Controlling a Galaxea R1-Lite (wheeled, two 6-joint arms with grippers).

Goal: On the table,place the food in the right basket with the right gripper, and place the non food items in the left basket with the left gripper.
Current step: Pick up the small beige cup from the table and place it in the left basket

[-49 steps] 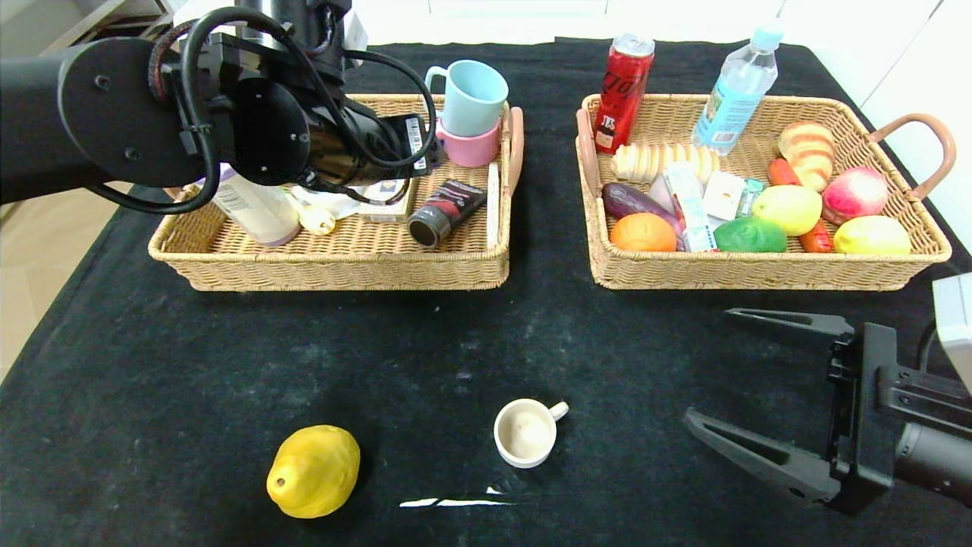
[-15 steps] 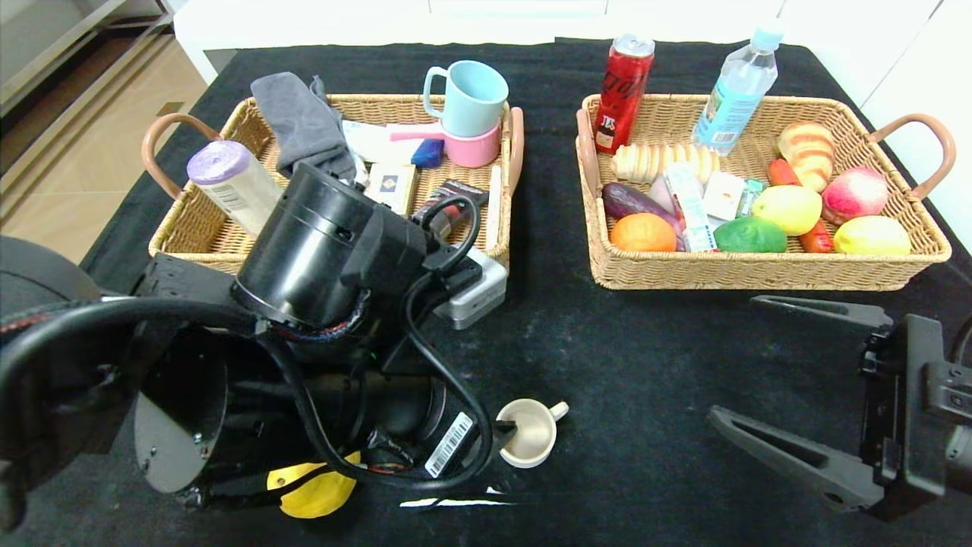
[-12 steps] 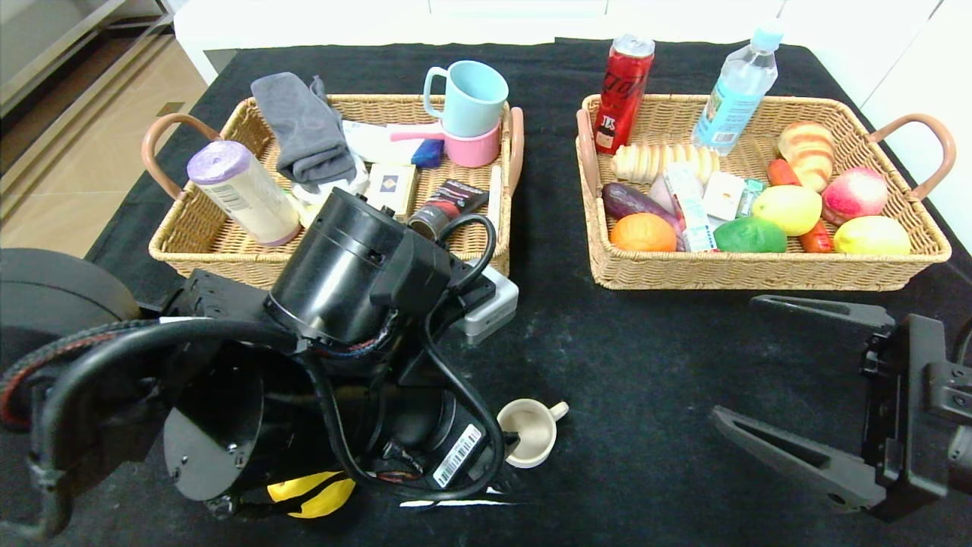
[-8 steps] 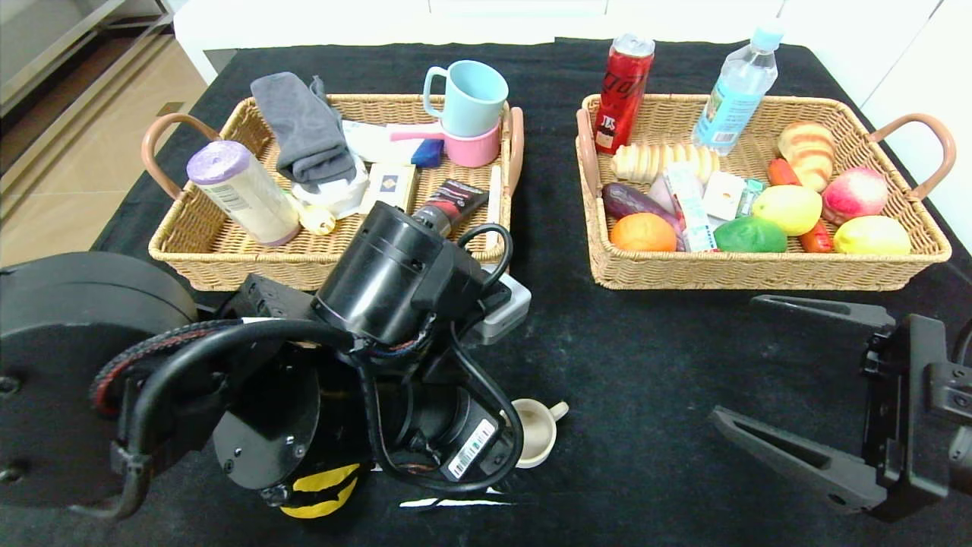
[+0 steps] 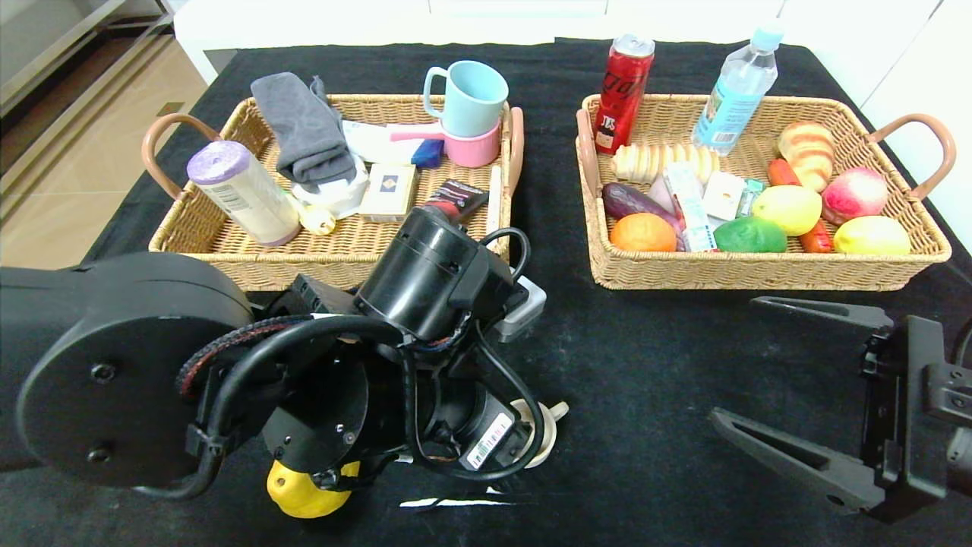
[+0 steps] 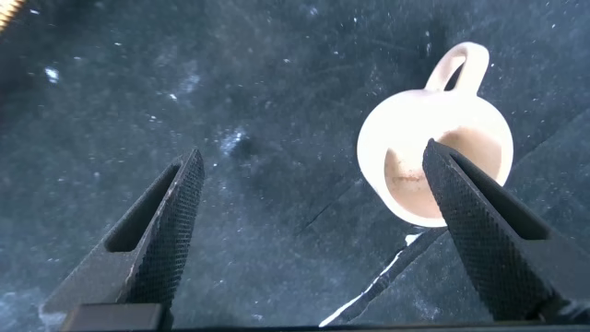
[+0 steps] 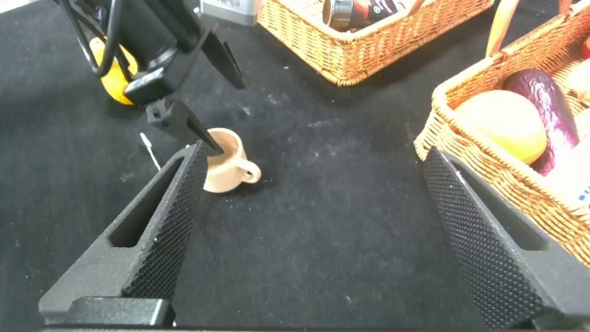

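The cream cup (image 6: 433, 161) and bumpy yellow fruit (image 5: 304, 490) are all that's left on the counter (image 5: 653, 365); left hand (image 6: 309, 226) is spread over the cup, right hand (image 5: 790, 387) is spread too, nothing held.

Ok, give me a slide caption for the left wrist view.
Open left gripper over the black table, one finger inside the cream cup.

cream cup (image 6: 433, 157), spread jaws, black cloth (image 6: 230, 138)
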